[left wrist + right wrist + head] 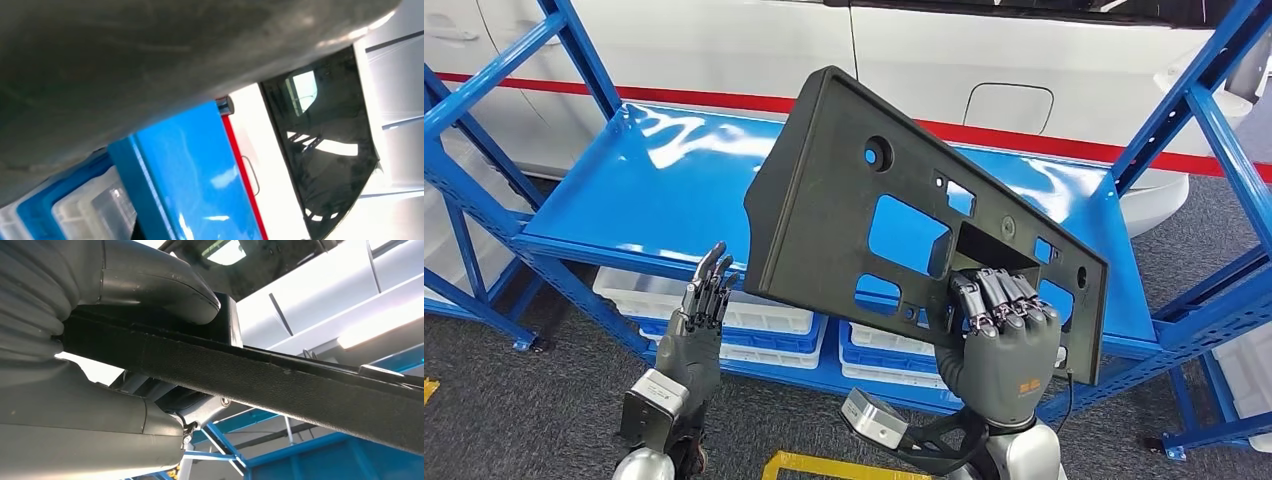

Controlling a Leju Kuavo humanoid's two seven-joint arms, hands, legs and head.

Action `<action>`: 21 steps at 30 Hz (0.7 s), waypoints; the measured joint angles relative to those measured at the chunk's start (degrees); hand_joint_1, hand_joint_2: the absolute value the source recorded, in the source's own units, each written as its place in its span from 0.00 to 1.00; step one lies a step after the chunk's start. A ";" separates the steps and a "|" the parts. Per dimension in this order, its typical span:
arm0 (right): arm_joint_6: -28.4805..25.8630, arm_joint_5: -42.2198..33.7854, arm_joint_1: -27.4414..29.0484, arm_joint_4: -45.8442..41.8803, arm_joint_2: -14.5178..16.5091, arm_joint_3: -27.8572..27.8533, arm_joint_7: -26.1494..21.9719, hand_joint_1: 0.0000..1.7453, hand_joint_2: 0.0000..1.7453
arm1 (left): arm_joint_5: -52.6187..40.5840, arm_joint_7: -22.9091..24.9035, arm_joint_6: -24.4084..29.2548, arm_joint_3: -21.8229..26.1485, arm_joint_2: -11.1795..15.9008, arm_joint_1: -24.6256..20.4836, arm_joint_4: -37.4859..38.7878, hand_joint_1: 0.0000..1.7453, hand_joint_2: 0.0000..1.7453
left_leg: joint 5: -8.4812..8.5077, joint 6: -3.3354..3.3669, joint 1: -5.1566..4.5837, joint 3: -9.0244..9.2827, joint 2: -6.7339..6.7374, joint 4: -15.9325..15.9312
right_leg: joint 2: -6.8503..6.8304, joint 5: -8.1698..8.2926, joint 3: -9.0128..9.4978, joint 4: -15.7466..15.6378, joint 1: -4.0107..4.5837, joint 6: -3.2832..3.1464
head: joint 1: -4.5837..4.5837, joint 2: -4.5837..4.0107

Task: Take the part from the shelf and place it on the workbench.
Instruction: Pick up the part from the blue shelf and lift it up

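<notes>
Car workshop or assembly floor, set around a blue steel shelf rack.

The blue shelf rack (674,180) has bolted diagonal braces and a glossy blue deck, the sort used for industrial parts storage. Directly behind it stands a white car body (984,70) with a red barrier belt stretched in front of it and a fuel filler flap (1009,108) set into the panel. On the rack's lower level sit stacked white and blue plastic bins (754,335). Under the rack lies grey carpet-like flooring (514,400), with yellow marking tape (824,465) in front of the rack. A black plastic car panel (924,220) with moulded cut-outs is held up before the rack.
</notes>
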 joint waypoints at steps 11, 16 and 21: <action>-0.01 -1.28 -0.06 -0.09 -0.78 0.52 -0.08 1.00 1.00 | -0.07 -0.04 0.10 0.50 -0.03 0.51 -0.26 0.00 0.00 | 1.12 -3.05 0.19 -4.17 -0.23 2.29 | 0.19 3.42 13.16 -17.43 -0.41 -1.18 | -0.43 0.00; -0.01 -1.32 0.00 -0.09 -0.84 0.54 -0.19 1.00 1.00 | -0.09 -0.02 0.16 0.61 0.03 0.67 -0.35 0.00 0.00 | -7.81 -4.03 0.62 -6.30 -0.38 15.73 | 0.04 6.06 10.14 -17.24 -0.45 -1.70 | -0.69 0.00; -0.01 -1.66 0.02 -0.12 -0.87 0.50 -0.36 1.00 1.00 | -0.10 -0.01 0.16 0.66 0.04 0.60 -0.43 0.00 0.00 | -4.48 -3.62 0.87 5.33 -0.83 1.44 | 0.07 7.96 7.89 -16.70 -0.46 -0.12 | -0.63 0.00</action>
